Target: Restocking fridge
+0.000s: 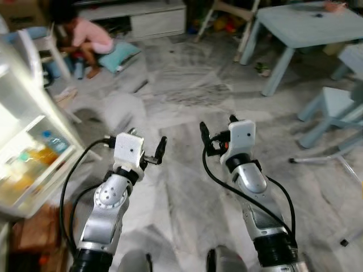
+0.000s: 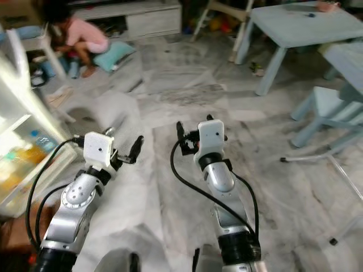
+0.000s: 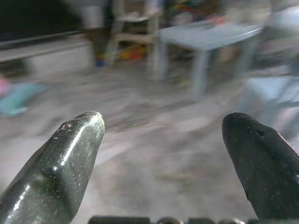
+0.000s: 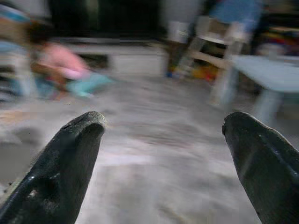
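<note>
fridge (image 1: 25,136) stands at the far left with its door open, and its door shelf (image 1: 35,170) holds what look like bottles (image 1: 34,156), orange, yellow and one with a blue cap, too blurred to count. that shelf is where the task's stock sits for now; neither claw carries anything to add to it. behind the fridge, further back, a person (image 1: 85,35) crouches on the floor beside a teal cushion (image 1: 118,55).

left claw (image 1: 154,154) hangs above the marble floor (image 1: 181,102) in front of the robot, its two black fingers spread wide with nothing between them. right claw (image 1: 211,137) is just beside it to the right, raised a little higher, fingers likewise spread and empty. both wrist views are smeared, which suggests the robot is on the move.

further right stand a low pale blue table (image 1: 309,25), with a small object on its far end too small to name, and a small blue chair (image 1: 334,105).

risks, as a judgement: the open fridge door juts into the left side of the walkway, so a turn taken too tightly could clip it with the left arm and rattle the bottles off the shelf. the person on the floor may shift into the path. the chair legs on the right could catch a foot if the robot heads for the table.
</note>
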